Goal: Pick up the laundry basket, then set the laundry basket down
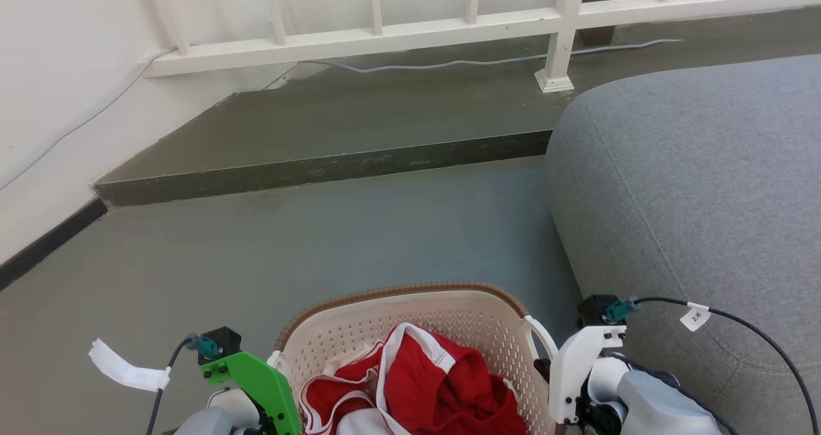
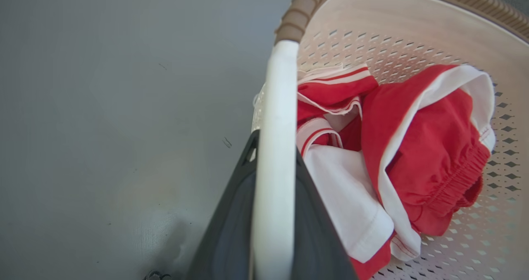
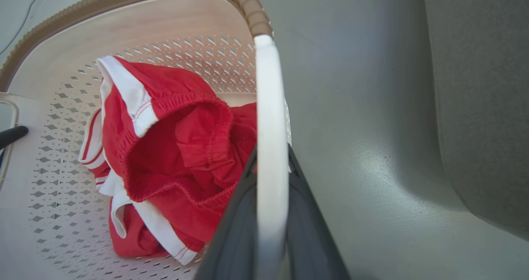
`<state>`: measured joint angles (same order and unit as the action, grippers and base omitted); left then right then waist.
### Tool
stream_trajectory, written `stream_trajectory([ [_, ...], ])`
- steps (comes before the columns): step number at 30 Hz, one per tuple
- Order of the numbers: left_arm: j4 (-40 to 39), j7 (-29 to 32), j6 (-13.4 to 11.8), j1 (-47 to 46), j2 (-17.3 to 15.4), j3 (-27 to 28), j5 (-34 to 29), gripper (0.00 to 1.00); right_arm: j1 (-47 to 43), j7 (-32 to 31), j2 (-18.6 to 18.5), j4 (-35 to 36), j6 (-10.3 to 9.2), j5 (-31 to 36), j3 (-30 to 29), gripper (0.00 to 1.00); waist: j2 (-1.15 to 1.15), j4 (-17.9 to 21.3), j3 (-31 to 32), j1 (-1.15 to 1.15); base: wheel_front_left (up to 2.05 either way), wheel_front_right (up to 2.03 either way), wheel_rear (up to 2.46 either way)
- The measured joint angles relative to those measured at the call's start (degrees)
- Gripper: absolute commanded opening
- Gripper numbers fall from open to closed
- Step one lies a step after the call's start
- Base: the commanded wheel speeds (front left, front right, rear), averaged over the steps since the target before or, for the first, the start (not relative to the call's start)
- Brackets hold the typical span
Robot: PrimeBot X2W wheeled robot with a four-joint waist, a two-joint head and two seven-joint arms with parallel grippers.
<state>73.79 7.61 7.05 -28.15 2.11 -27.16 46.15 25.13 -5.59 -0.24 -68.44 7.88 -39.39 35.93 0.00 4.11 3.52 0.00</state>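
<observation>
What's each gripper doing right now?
Left gripper: closed on the left handle of the basket.
Right gripper: closed on the right handle.

Bright, even light, soft shadows (pale sheen on the floor (image 3: 372,164)); wrist-view foregrounds blurred, edges bent.

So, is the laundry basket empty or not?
Not empty: crumpled red-and-white clothes lie inside the laundry basket, covering part of its perforated bottom.

Laundry basket (image 1: 462,323): cream wall, rows of small diamond perforations; brown woven-look rim (image 1: 397,289); white handles (image 1: 539,335).
Inside it, clothing (image 1: 442,383): red, white bands, thin red-and-white striping.
Floor (image 1: 321,242) around basket: plain grey-green.
Sofa (image 1: 693,185) right of basket: mottled grey fabric.
Railing (image 1: 417,34) beyond basket: white.
Fingers (image 2: 227,230) at handles: dark grey.
</observation>
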Motion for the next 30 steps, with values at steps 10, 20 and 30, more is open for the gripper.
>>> stream_trajectory([
  [10,-0.15,-0.18,-0.03,0.01,-0.01,-0.55,0.0,0.0,0.07,0.58,0.0,-0.26,0.0,-0.04,0.21,0.0,0.0,-0.03,-0.41,0.0,0.0,0.0,0.0],
  [20,-0.7,-2.11,-0.08,-0.03,-0.01,-0.68,0.0,0.0,0.73,2.05,0.0,-0.3,0.0,-0.48,0.2,0.0,0.0,-0.1,-2.77,0.0,0.0,0.0,0.0],
  [30,-2.74,-5.95,-1.1,-2.8,-0.09,-1.04,-0.16,0.0,4.82,5.19,-0.44,-0.2,0.0,-0.45,-0.09,0.0,0.0,-0.19,-7.77,0.0,0.0,0.0,0.0],
])
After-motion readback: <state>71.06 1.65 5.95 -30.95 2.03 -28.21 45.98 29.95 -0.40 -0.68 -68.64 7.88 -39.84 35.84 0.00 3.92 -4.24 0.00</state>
